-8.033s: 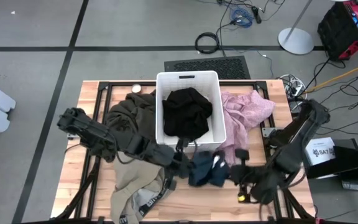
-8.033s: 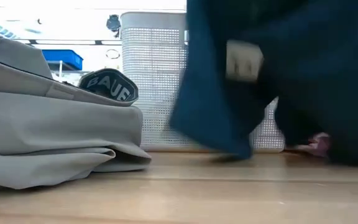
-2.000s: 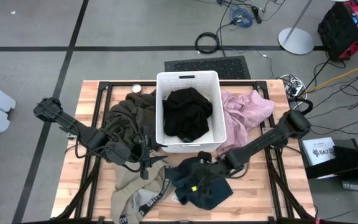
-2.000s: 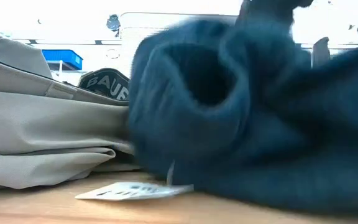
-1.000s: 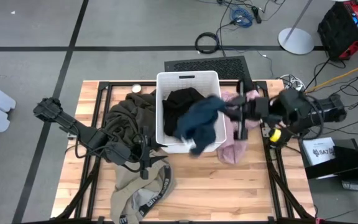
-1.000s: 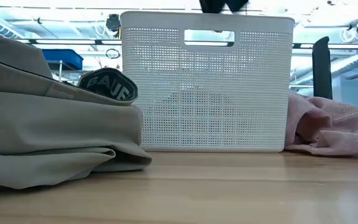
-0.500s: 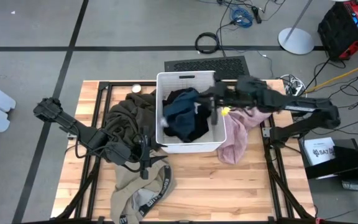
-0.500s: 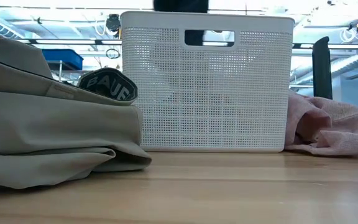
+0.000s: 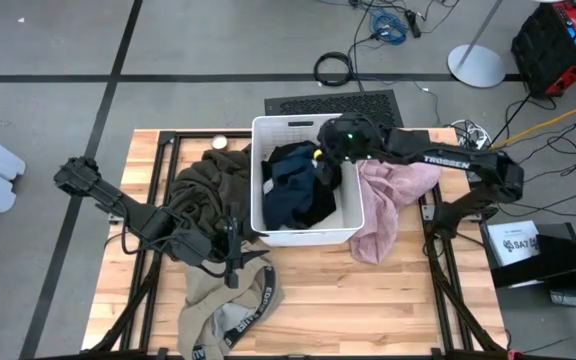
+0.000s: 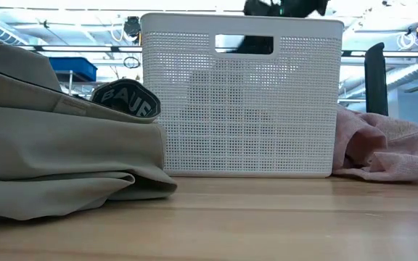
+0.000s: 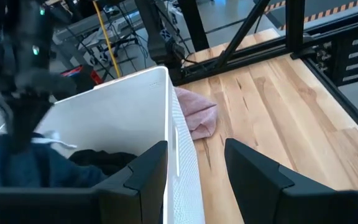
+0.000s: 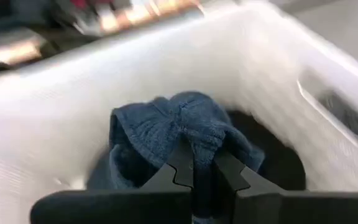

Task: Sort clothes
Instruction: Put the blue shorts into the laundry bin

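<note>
A: Wooden table (image 9: 398, 300) first, with grey floor and cables beyond it. White bin (image 9: 348, 222) stands at the far middle. Largest garment: the dark olive one (image 9: 203, 185), heaped beside the bin on the left arm's side. Pale pink one (image 9: 388, 195) lies against the bin's other wall.

B: Beige one with the lettered waistband (image 9: 228, 305)?

A: On the near boards, just under the left gripper (image 11: 194, 165). That gripper waits high there; its fingers stand well apart with nothing between them. The left wrist view looks past them at the bin's corner.

B: And the working arm?

A: Right gripper (image 12: 195, 165), reached in over the bin. Fingers (image 12: 180, 163) pinched together on a fold of the navy-teal garment (image 12: 166, 134). The cloth bunches directly ahead of and below the tips, inside the bin walls.

B: Is it resting in the bin or hanging?

A: Judged mostly settled: from above it lies on the black garment (image 9: 318, 205) already in there (the bunch rises toward the pinch, so some is perhaps held up).

B: Relation that matters for the next move?

A: Garment is straight below the fingers, with bin walls on every side of them. No clear long axis; it is a crumpled lump. A release here should drop it inside. Right arm is the only one near it; the left is well apart, across the bin's near corner.
</note>
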`<control>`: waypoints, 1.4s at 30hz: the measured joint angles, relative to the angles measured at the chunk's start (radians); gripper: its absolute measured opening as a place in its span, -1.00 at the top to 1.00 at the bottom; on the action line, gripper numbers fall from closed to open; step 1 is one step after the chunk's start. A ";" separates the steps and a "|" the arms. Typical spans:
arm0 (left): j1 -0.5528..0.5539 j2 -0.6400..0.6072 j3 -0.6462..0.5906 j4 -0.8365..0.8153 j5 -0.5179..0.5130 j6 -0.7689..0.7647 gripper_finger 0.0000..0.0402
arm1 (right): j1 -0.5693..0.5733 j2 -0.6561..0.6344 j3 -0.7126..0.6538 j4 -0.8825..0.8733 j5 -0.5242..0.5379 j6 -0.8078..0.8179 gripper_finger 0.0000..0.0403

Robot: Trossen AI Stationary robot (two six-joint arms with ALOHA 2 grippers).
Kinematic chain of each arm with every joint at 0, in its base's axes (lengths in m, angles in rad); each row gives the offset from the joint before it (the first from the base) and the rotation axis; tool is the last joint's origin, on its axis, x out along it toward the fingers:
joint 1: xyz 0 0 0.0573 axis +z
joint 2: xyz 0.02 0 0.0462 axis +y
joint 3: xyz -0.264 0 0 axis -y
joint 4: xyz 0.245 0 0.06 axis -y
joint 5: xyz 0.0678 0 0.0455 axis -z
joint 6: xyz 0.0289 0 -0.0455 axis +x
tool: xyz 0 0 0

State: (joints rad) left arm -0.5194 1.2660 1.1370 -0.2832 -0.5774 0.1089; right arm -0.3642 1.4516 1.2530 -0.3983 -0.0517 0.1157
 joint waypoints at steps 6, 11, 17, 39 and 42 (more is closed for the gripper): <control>0.000 0.000 0.000 0.001 0.002 0.001 0.15 | -0.028 0.079 0.000 -0.102 -0.002 0.026 0.96; 0.000 0.000 0.000 0.002 0.004 0.000 0.15 | -0.027 0.160 0.000 -0.105 -0.008 0.036 0.95; 0.000 0.000 0.000 0.003 0.005 0.000 0.15 | -0.027 0.266 0.001 -0.106 -0.023 0.077 0.85; 0.000 0.000 0.000 0.002 0.007 0.000 0.15 | -0.020 0.430 0.000 -0.041 -0.108 0.031 0.62; 0.000 0.000 0.000 0.002 0.008 0.000 0.15 | -0.020 0.383 -0.002 -0.051 -0.108 0.043 0.43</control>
State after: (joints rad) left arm -0.5194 1.2659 1.1370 -0.2813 -0.5697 0.1090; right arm -0.3843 1.8343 1.2507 -0.4490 -0.1593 0.1588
